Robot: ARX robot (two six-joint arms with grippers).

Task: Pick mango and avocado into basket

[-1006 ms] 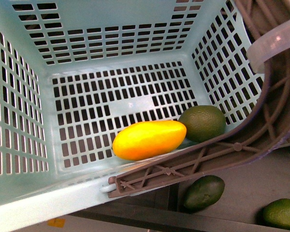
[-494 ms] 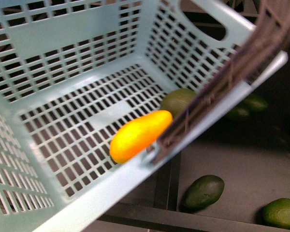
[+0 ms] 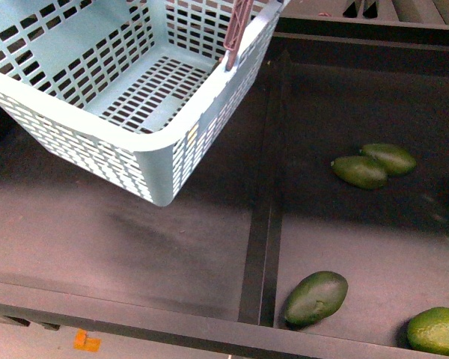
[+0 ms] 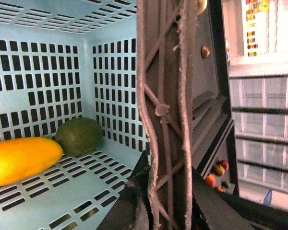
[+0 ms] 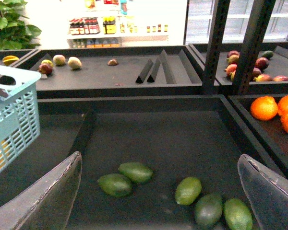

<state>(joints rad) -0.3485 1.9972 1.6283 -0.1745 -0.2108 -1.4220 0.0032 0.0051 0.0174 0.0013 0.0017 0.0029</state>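
Note:
The pale teal basket point(image 3: 157, 149) hangs tilted at the upper left of the front view, its brown handle point(image 3: 238, 30) running out of the top edge. In the left wrist view my left gripper point(image 4: 164, 203) is shut on that handle point(image 4: 165, 120). Inside the basket point(image 4: 110, 72) the yellow-orange mango point(image 4: 21, 160) lies on the slotted floor, touching a dark green avocado point(image 4: 79, 135) in the corner. From the front, the basket's near wall hides both fruits. My right gripper point(image 5: 158, 155) is open above loose avocados point(image 5: 115, 184), holding nothing.
More green fruits lie in the right shelf compartment point(image 3: 359, 172) point(image 3: 316, 297) point(image 3: 436, 330). A raised divider point(image 3: 258, 247) splits the dark shelf. Oranges point(image 5: 266, 108) fill a bin to one side in the right wrist view, and metal uprights point(image 5: 216, 43) stand behind.
The basket has swung up and away to the left, from filling the front view to hanging at its upper left. The mango and avocado inside have dropped out of the front view.

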